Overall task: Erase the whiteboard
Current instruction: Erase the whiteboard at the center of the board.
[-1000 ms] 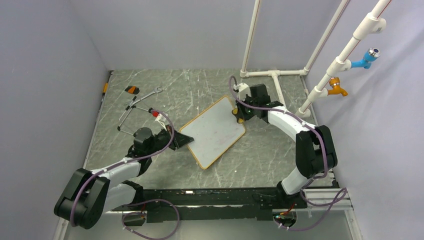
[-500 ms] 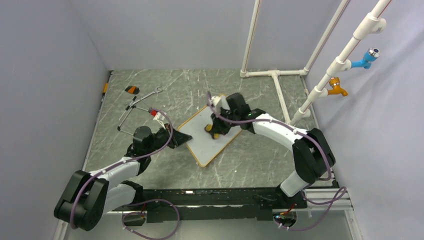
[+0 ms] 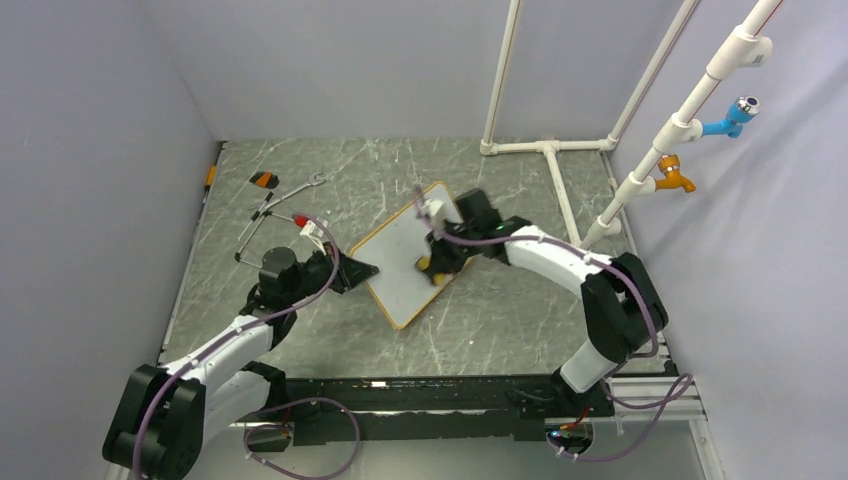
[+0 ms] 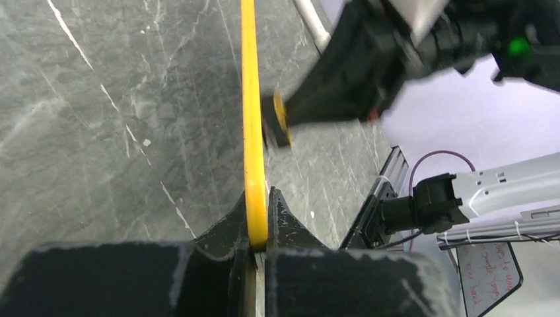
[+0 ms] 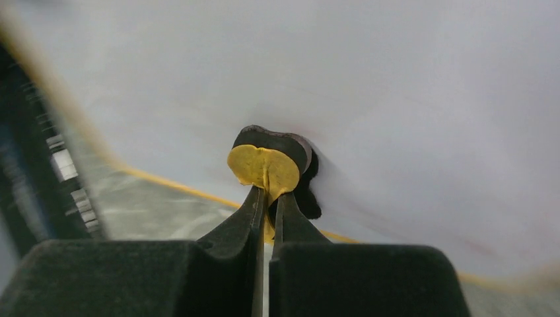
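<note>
Judging by the overhead view, the erasing was well along but not plainly finished. Held above the bench, near its middle and set diagonally, was the whiteboard. Its visible face read as plain white from above, with no writing I could make out. The left gripper was pinched shut on the board's frame at the side nearer the bench's left edge, steadying it. The right gripper was pressed together on a small yellow-backed eraser, held against the board's face toward its near-right side.

The left wrist view alone showed the frame edge-on, clamped between the two fingers, with the eraser meeting the board beyond. Only the right wrist view showed the dark pad against the white face. Beside the pad were what may have been faint reddish smears, though blur made that uncertain. If those were ink, a few passes remained, chiefly under the right arm, hidden from above.
</note>
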Robot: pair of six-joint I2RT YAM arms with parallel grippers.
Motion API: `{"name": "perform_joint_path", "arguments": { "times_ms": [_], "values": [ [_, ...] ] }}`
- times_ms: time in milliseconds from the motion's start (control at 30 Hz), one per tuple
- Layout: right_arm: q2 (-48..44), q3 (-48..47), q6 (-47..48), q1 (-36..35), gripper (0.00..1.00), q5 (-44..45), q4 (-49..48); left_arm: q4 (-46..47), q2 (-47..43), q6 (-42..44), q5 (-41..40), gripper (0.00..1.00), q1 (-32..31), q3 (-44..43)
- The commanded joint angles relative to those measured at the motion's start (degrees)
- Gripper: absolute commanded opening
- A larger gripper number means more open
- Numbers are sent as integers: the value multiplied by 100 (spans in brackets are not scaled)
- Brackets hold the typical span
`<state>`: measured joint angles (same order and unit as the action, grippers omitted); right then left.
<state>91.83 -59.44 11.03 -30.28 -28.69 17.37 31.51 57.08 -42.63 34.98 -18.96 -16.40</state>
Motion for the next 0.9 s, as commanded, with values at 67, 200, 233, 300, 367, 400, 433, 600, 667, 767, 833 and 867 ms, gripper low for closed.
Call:
{"name": "perform_joint_path", "arguments": {
  "times_ms": [67, 200, 233, 300, 367, 400, 433, 600, 667, 767, 833, 867],
  "values": [
    [-306, -615, 212, -1177, 0, -1388, 236, 434, -472, 198, 277, 0, 57, -651],
    [-684, -573, 11, -347, 0, -1442, 126, -409, -875, 647, 54, 0, 166, -902],
    [-856, -542, 3, -37, 0, -1642, 175, -841, -1026, 917, -34, 0, 226, -1058],
    [-1313, -425, 110, 518, 0, -2031, 266, -1973, -1326, 1478, -310, 0, 362, -1443],
    [-1740, -240, 277, 833, 0, -2176, 260, -2609, -1539, 1963, -576, 0, 507, -1720],
    [-1870, -195, 366, 900, 0, -2214, 292, -2878, -1621, 2193, -705, 0, 583, -1838],
    [-1921, -196, 439, 943, 0, -2253, 361, -3087, -1667, 2407, -825, 0, 659, -1954],
    [-1813, -106, 499, 966, 0, -2310, 336, -3942, -1832, 3435, -1182, 0, 1164, -2529],
    [-1761, -103, 552, 963, 0, -2381, 397, -4339, -1891, 3880, -1409, 0, 1324, -2844],
    [-1764, -31, 590, 969, 0, -2367, 361, -4597, -2050, 4616, -1631, 0, 1614, -3028],
    [-1768, 14, 604, 966, 0, -2324, 347, -4692, -2117, 4937, -1681, 0, 1852, -3016],
    [-1753, 30, 605, 971, 0, -2324, 338, -4688, -2146, 5046, -1593, 0, 2084, -2992]
  ]
}}
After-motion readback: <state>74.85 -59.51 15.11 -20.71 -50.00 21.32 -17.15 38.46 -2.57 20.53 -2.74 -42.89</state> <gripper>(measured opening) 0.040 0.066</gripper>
